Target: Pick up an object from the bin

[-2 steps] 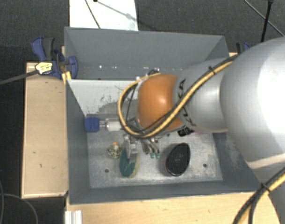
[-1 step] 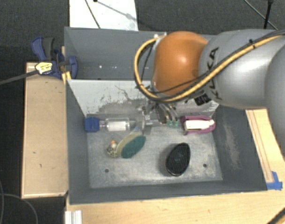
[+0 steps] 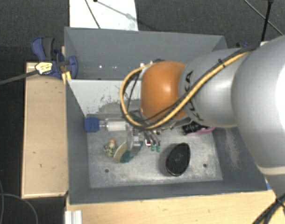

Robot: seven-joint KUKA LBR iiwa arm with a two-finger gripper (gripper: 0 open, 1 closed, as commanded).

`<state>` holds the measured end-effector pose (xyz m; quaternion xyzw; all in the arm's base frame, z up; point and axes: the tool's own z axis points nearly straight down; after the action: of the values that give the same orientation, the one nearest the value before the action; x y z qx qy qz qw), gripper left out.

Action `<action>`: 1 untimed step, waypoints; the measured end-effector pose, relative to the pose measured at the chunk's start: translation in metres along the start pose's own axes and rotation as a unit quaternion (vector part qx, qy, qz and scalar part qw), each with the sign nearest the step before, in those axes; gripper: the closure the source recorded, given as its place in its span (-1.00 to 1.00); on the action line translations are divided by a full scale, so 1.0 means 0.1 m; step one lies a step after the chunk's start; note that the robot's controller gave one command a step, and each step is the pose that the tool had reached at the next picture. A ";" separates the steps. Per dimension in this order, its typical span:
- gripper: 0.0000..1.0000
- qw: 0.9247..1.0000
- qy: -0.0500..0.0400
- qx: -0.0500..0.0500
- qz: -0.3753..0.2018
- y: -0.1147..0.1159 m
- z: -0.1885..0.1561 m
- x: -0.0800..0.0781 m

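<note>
Five things lie on the floor of the bin (image 3: 77, 146); none is seen lifted, so the pick is judged not yet made.
From the left, a blue-capped tube (image 3: 103, 124) is seen, then a small round piece (image 3: 110, 148) and a cream-and-green piece (image 3: 124, 155). The last lies just beside and below the hand (image 3: 143, 143), nearest to it. Whether the hand is clenched or released cannot be told. A black oval (image 3: 177, 160) lies apart to its right, a pink piece (image 3: 198, 130) farther right.

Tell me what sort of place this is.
Probably a robotics lab bench: a robot arm reaches into a grey metal bin holding small loose things, like a black oval object.
</note>
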<state>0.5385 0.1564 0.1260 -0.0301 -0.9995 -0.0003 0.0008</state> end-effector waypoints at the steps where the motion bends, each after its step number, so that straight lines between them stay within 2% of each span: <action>1: 1.00 1.000 -0.006 -0.002 0.013 0.00 -0.81 -0.15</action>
<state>0.5539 0.1558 0.2074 -0.0434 -0.9990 -0.0021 -0.0057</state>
